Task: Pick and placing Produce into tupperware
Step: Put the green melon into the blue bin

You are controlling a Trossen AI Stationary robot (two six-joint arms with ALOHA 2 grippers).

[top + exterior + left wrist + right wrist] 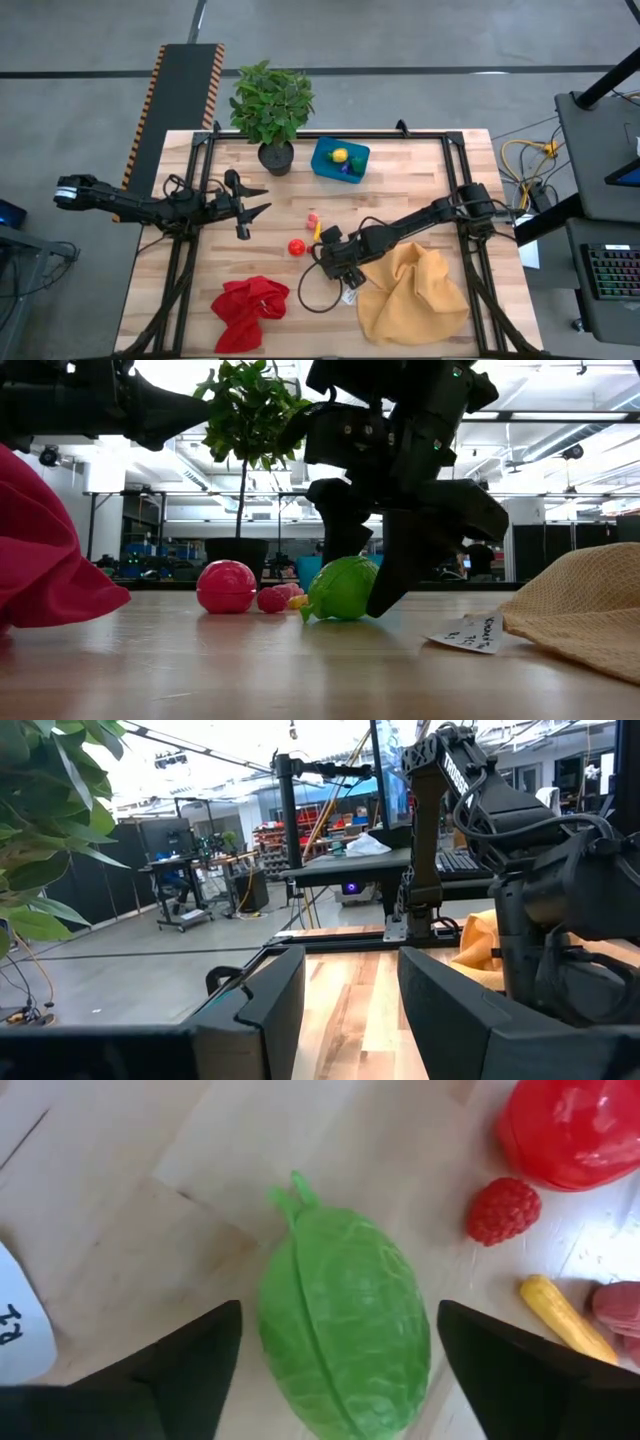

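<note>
Grasp step: the right tool [365, 575], fingers spread, straddles the ribbed green toy vegetable [345, 1320] at frame centre; next, seemingly, closing, then carrying to the teal rectangular plastic tub [340, 160] at upper centre.

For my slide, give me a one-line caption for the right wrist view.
Right gripper open astride a green toy vegetable on the wooden table, other toy produce nearby.

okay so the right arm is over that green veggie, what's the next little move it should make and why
Probably close the right end effector on the green toy vegetable. Its fingers are open on either side of the vegetable, which still lies on the table between them, so no further approach seems needed. The teal tub already holds some pieces. The left end effector waits open near the plant pot.
</note>
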